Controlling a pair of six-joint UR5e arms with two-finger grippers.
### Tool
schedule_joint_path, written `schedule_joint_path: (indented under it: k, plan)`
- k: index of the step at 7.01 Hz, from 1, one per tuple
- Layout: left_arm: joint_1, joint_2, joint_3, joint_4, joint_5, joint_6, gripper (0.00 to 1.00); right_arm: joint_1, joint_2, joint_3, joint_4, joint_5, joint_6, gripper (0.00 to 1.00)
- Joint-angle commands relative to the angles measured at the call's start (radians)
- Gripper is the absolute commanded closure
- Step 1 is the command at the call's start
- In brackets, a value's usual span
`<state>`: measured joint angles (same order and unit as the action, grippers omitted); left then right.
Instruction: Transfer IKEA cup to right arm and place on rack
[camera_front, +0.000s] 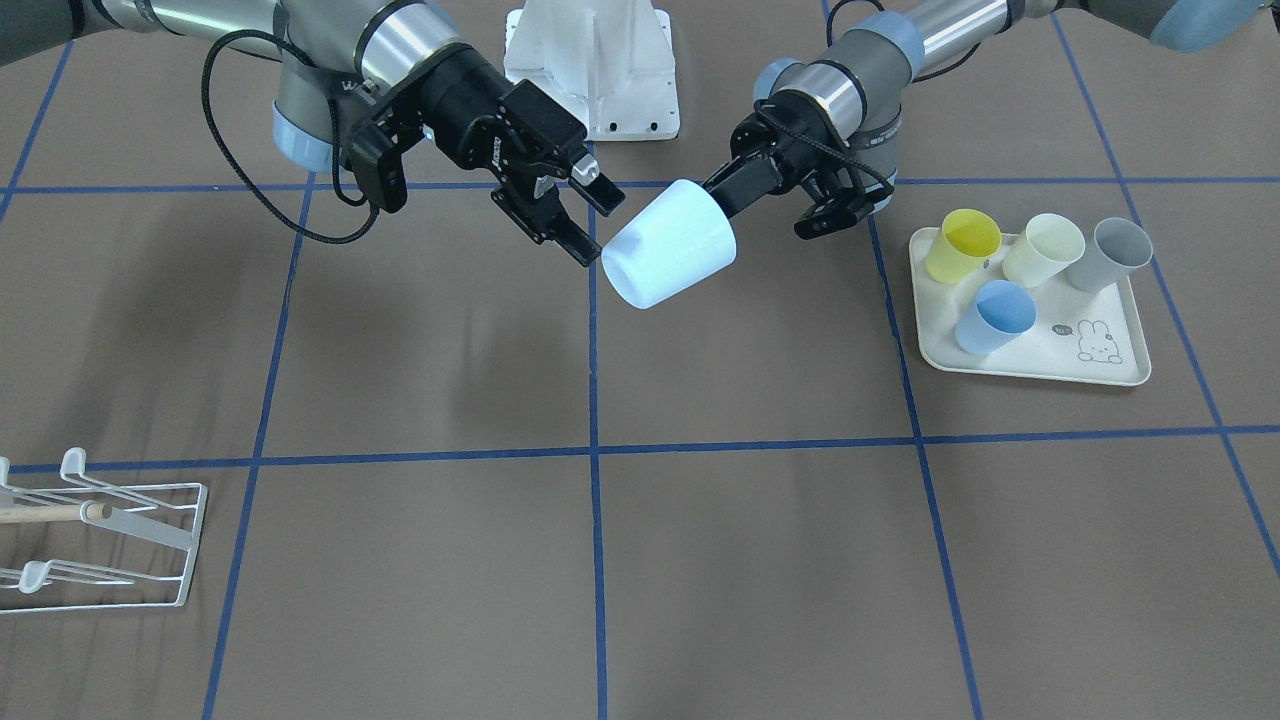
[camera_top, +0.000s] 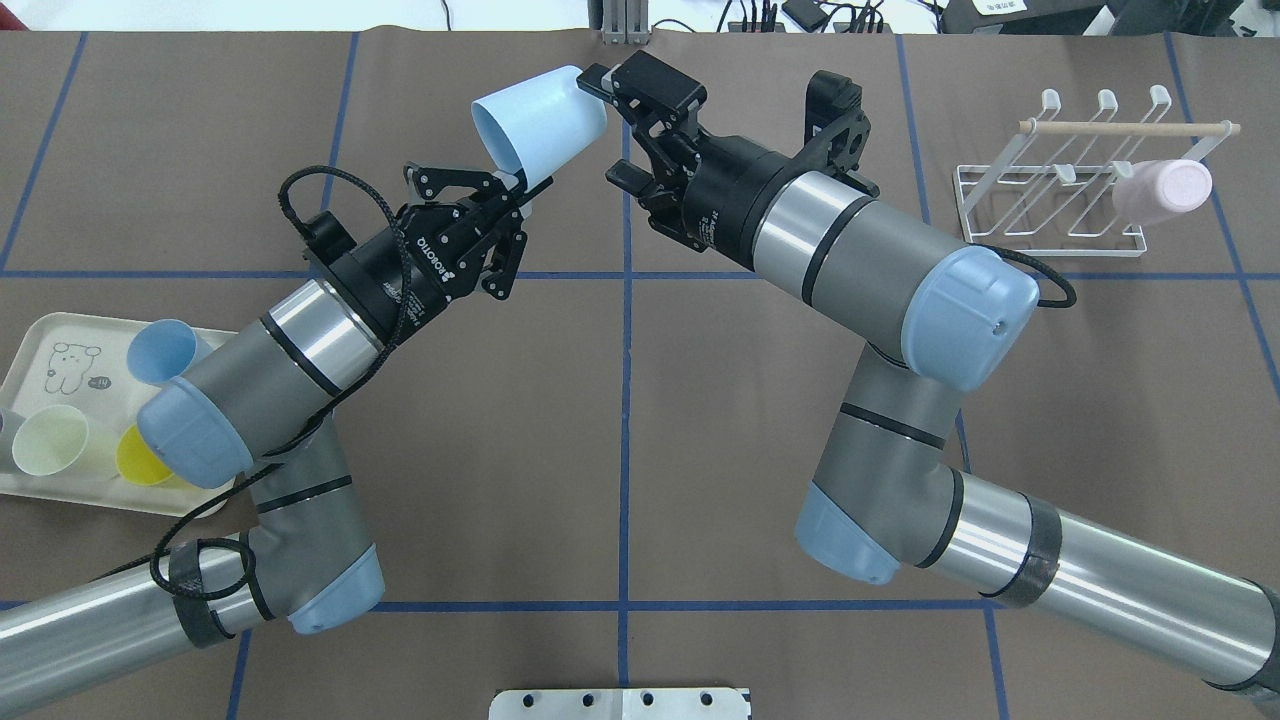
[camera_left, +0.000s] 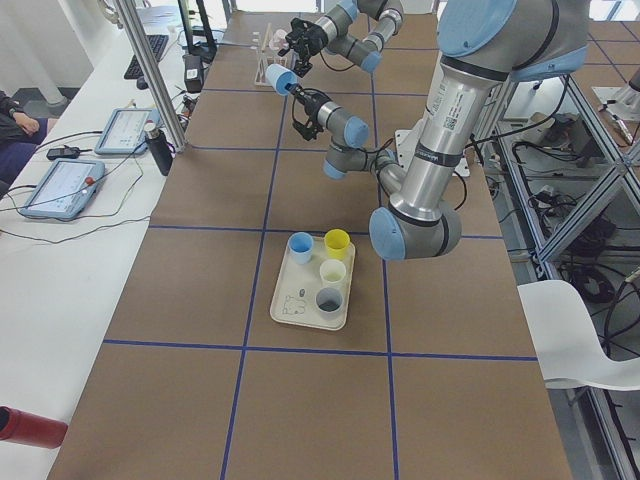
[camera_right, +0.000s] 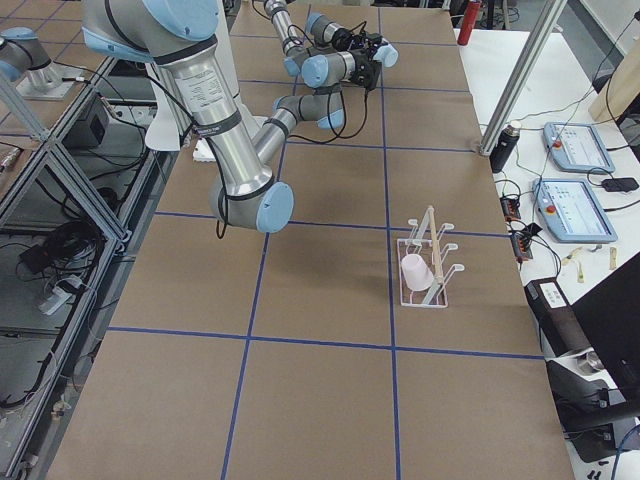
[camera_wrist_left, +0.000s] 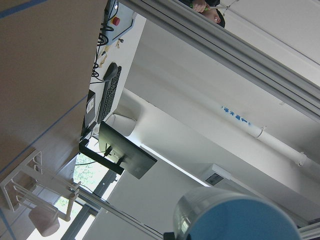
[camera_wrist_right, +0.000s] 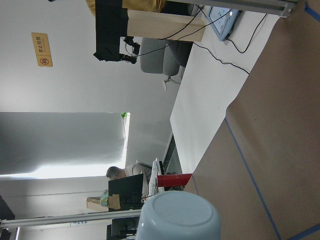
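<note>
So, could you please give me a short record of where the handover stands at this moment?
cup: pale blue cup, in the air over the table, tilted
left gripper: shut on the cup's rim
right gripper: open at the cup's base, not yet closed on it
rack: on the right arm's side, one pink cup on it
tray: on the left arm's side, holds four cups

I saw a pale blue cup (camera_front: 668, 258), a pink cup (camera_top: 1162, 192) on the white rack (camera_top: 1064, 174), a cream rabbit-print tray (camera_front: 1030, 362), and a brown table (camera_front: 760, 560) gridded in blue.
</note>
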<state>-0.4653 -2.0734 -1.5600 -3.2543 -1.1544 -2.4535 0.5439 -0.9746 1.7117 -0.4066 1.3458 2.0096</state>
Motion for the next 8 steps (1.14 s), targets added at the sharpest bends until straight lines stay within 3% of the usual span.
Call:
schedule_joint_path:
  k: [1, 8]
  plan:
    - [0.039, -0.014, -0.002, 0.004, 0.041, 0.005, 1.0, -0.005, 0.0, -0.001, 0.0, -0.001, 0.0, 0.0]
    - [0.094, -0.034, -0.011, 0.004, 0.081, 0.034, 1.0, -0.013, -0.001, -0.011, 0.0, -0.001, 0.0, 0.01]
